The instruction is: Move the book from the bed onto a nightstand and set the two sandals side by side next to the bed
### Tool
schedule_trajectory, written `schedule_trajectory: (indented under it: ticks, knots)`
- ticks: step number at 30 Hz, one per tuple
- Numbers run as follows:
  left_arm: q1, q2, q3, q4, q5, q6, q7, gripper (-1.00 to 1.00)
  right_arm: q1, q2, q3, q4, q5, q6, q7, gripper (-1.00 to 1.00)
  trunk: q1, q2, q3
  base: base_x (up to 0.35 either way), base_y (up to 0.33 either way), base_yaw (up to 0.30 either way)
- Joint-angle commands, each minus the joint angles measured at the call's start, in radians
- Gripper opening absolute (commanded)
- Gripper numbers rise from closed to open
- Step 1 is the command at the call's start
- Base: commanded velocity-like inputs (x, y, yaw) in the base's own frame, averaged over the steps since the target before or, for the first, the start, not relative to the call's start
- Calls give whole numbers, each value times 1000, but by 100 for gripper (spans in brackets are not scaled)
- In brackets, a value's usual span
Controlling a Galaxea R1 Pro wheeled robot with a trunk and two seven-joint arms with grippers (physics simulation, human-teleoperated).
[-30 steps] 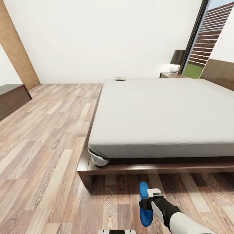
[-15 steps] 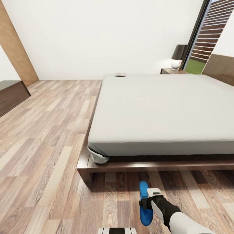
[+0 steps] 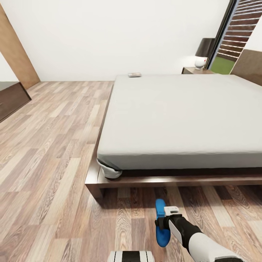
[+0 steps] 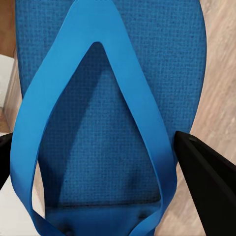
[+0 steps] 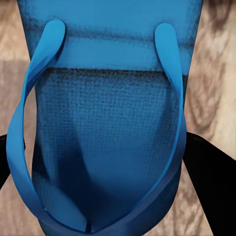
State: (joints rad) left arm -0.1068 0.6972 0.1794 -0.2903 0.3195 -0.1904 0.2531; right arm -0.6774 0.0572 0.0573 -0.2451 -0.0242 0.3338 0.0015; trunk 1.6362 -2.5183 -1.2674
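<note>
2 blue sandals, 1 clamped in each gripper's jaws: left sandal (image 4: 113, 123), right sandal (image 3: 162, 223); 1 book (image 3: 134, 75) on 1 bed (image 3: 182, 116)

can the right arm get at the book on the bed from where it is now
Probably not. The book lies at the far corner of the bed, with the whole mattress between. The right hand hangs low over the floor on the near side, already gripping a sandal.
</note>
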Motion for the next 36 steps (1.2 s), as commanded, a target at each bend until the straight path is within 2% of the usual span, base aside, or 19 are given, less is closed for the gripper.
schedule_trajectory:
  ticks: [1,11,16,29,36]
  knots:
    - [0,0,-3,0,10,-4,0,-100,-1,0,6,-2,-2,6,0,-100,0,-1,-5,0,0,0]
    - [0,1,-3,0,10,-4,0,-100,-9,0,7,-1,-2,5,0,-100,5,-3,-43,0,0,0]
    - [0,0,-3,0,10,-4,0,-100,-17,0,7,-5,-2,5,0,-100,5,-3,-43,0,0,0]
    - [0,0,-3,0,10,-4,0,-100,-52,-1,16,-2,-3,5,1,-100,11,-6,-94,0,0,0]
    - [0,2,-3,-1,10,-4,12,-100,-54,-2,34,-3,-2,5,2,-100,11,-6,-94,0,0,0]
